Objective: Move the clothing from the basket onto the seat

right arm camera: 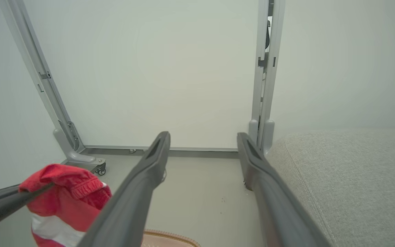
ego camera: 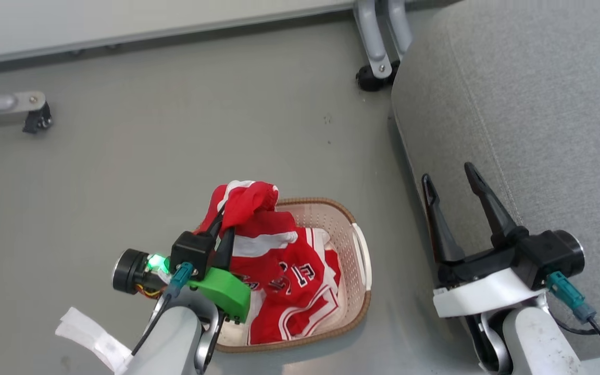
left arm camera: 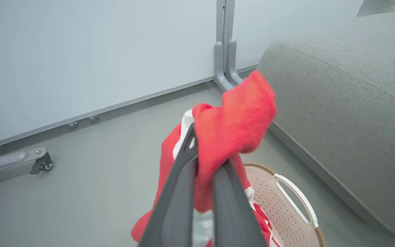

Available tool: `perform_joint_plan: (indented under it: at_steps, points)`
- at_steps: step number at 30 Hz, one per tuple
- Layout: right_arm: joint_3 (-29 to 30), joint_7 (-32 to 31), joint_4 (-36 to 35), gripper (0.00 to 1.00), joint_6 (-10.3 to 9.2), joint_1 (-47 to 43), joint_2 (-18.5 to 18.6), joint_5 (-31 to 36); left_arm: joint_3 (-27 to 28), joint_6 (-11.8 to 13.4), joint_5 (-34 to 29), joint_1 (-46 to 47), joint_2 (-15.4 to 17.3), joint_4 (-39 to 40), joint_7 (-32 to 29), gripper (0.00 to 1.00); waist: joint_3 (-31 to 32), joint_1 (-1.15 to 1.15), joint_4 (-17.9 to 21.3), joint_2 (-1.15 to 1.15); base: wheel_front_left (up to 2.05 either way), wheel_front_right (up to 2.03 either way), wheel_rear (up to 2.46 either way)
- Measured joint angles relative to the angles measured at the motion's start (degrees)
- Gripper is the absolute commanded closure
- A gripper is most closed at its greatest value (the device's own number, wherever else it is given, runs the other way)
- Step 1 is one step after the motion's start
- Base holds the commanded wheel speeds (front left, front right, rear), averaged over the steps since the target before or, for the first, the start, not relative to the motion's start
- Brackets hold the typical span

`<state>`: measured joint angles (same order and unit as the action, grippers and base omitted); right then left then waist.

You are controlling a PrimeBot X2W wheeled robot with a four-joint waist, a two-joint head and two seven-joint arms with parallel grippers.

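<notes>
Wide-spread right hand (right arm camera: 203, 137) between red clothing (right arm camera: 67, 195) and grey seat (right arm camera: 348, 178)

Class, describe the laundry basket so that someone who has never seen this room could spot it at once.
Find the big grey upholstered seat; on the grey floor beside it sits a small laundry basket. Its cream perforated plastic walls, its brown woven-look rim and the red jerseys heaped inside set it apart.

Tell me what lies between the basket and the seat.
A strip of bare grey floor between basket and seat, plain in the left wrist view; in the head view the open right gripper hangs by it.
</notes>
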<state>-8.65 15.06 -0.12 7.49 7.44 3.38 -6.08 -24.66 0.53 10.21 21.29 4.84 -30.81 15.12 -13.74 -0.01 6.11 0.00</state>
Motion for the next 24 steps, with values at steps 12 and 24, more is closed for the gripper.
perform_joint_plan:
  at_steps: [12,24]
  points:
    - [-2.86,0.0,0.79,0.0,0.0,-5.63,0.7,-1.7,2.7,-2.64,-1.51,-6.56,0.03,15.83,0.0,1.0,11.3,0.0,0.19,0.0,0.0,0.0,0.0]
    - [-12.04,0.0,1.15,0.0,0.0,-5.51,3.34,-4.59,-0.13,-5.57,-1.55,-6.26,-1.23,21.08,0.0,1.0,12.94,0.0,-1.08,0.0,0.0,0.0,0.0]
